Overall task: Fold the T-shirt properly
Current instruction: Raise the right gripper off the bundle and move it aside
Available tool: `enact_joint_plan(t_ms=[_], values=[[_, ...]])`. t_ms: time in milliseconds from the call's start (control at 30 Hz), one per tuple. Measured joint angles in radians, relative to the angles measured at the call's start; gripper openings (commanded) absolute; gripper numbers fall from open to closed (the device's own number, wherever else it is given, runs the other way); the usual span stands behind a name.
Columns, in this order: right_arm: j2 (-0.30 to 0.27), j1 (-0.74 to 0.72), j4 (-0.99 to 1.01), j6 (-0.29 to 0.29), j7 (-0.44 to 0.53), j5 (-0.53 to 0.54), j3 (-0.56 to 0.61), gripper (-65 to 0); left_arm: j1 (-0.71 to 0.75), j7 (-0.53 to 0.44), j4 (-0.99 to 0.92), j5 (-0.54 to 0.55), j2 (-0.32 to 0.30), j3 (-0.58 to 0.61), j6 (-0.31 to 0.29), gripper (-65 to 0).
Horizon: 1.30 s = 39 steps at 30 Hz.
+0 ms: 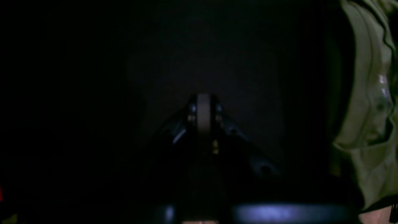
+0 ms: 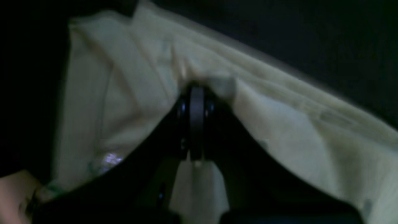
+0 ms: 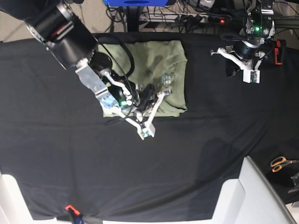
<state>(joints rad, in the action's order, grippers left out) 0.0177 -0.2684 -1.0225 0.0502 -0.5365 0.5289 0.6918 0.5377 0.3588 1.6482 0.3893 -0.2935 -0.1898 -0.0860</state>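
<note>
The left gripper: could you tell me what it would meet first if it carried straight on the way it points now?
Probably only the black tablecloth: the left gripper, jaws together, points at bare dark cloth. The T-shirt lies off to one side, out of that line, though depth is unclear.

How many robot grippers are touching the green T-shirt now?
1. The right gripper is shut on the pale sage-green cotton T-shirt, over its near part. The left gripper hangs shut over the black tablecloth, beside the shirt.

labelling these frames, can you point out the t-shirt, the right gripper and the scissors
T-shirt [image 3: 163, 60]: base view, flat upper panel.
right gripper [image 2: 196, 93]: right wrist view, tip of the shut jaws on cloth.
scissors [image 3: 279, 163]: base view, orange handles.
</note>
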Motion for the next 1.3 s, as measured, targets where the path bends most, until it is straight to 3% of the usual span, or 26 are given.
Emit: enact_joint_plan(t_ms=[200,333,500,633,733,833,933,967,1067,1300], values=[[-0.010,-0.005,0.016,0.005,0.027,-0.005,0.000,-64.2,0.026,0.003,-0.031,-0.138,-0.020,0.008,0.000,-65.0],[-0.033,0.023,-0.137,0.015,0.028,-0.011,0.000,-63.9,0.036,0.003,-0.032,-0.161,-0.011,0.007,0.000,-65.0],[-0.151,0.136,-0.460,0.013,0.019,-0.002,-0.022,-63.6,0.029,-0.005,-0.029,-0.161,-0.011,-0.003,0.004,-65.0],[-0.242,0.267,-0.623,0.121,0.034,-0.005,-0.179,-63.5,0.031,0.005,0.003,-0.160,-0.006,0.009,-0.004,-65.0],[-0.305,0.367,-0.632,0.134,0.021,-0.009,-0.274,-63.5,0.029,0.003,0.048,-0.042,-0.009,0.007,-0.008,-65.0],[-0.330,0.443,-0.616,0.131,0.021,-0.008,-0.339,-63.8,0.019,0.003,0.055,0.153,-0.014,0.001,-0.084,-30.6],[-0.360,0.485,-0.597,0.124,0.030,-0.002,-0.370,-63.9,-0.027,0.008,0.016,0.240,-0.016,0.010,-0.187,-2.8],[-0.368,0.495,-0.589,0.129,0.030,-0.005,-0.375,-63.9,-0.048,0.000,0.001,0.251,-0.018,0.037,-0.225,0.0],[-0.375,0.520,-0.581,0.123,0.030,-0.006,-0.372,-64.1,-0.129,0.056,-0.077,0.256,-0.006,0.140,-0.343,0.0],[-0.389,0.546,-0.576,0.125,0.029,-0.005,-0.372,-64.1,-0.245,0.039,-0.298,0.264,0.080,0.225,-0.353,0.0]])
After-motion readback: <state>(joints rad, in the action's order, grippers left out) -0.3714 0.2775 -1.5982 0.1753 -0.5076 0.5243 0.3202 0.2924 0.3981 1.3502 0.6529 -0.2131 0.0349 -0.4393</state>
